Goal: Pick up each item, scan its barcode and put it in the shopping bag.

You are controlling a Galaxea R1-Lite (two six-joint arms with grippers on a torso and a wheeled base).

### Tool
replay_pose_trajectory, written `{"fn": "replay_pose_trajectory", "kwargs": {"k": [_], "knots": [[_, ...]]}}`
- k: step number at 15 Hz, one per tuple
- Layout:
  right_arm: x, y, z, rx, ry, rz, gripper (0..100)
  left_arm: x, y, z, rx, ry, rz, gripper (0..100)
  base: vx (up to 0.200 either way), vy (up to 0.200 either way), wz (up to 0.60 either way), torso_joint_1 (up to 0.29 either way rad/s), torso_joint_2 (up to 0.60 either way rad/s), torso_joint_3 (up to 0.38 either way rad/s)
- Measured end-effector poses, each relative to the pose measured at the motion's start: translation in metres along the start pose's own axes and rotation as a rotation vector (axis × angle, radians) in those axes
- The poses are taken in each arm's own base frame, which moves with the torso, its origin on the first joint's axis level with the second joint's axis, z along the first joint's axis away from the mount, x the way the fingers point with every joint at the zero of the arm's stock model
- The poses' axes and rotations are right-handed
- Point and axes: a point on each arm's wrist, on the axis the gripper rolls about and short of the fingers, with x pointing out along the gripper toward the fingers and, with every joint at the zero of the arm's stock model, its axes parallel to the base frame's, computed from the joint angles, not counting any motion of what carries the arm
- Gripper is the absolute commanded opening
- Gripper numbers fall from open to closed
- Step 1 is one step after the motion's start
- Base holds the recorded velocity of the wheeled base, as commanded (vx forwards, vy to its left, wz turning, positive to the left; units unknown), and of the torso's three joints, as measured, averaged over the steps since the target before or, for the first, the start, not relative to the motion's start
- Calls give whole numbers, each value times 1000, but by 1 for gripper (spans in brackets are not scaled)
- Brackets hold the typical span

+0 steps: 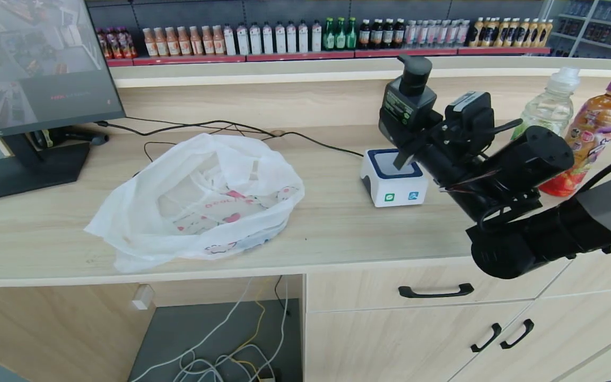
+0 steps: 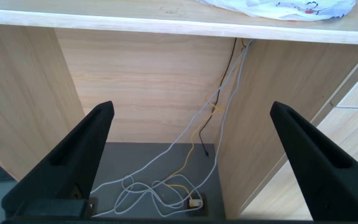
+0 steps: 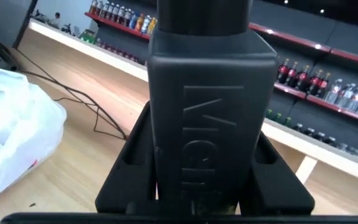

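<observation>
My right gripper (image 1: 411, 132) is shut on a dark grey bottle with a black cap (image 1: 406, 101), held upright well above the white barcode scanner (image 1: 390, 185) on the counter. In the right wrist view the bottle (image 3: 210, 124) stands between the black fingers (image 3: 129, 162). The white shopping bag (image 1: 199, 201) lies open on the counter to the left of the scanner, and its edge (image 3: 11, 143) appears in the right wrist view too. My left gripper (image 2: 188, 155) hangs open higher than the counter edge, with nothing between its fingers.
A clear bottle (image 1: 549, 103) and an orange drink bottle (image 1: 594, 132) stand at the counter's right. A monitor (image 1: 29, 63) sits at the far left with cables running behind the bag. Loose cables (image 2: 166, 186) lie on the floor under the counter. Drawers (image 1: 435, 291) are below.
</observation>
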Motion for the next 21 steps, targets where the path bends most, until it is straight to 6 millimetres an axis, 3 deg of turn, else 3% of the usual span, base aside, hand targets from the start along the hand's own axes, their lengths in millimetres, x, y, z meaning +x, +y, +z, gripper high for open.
{"fn": "replay_pose_trajectory", "kwargs": {"k": [3, 8, 12, 21], "knots": [[6, -19, -8, -151, -47, 20, 0, 0, 0, 0, 0, 0, 0, 100, 0, 0, 0, 0, 0, 0], [-9, -39, -27, -261, -49, 154, 0, 0, 0, 0, 0, 0, 0, 100, 0, 0, 0, 0, 0, 0], [-18, -40, -36, -324, -77, 286, 0, 0, 0, 0, 0, 0, 1, 100, 0, 0, 0, 0, 0, 0], [-21, -37, -51, -336, -58, 300, 0, 0, 0, 0, 0, 0, 0, 100, 0, 0, 0, 0, 0, 0]]}}
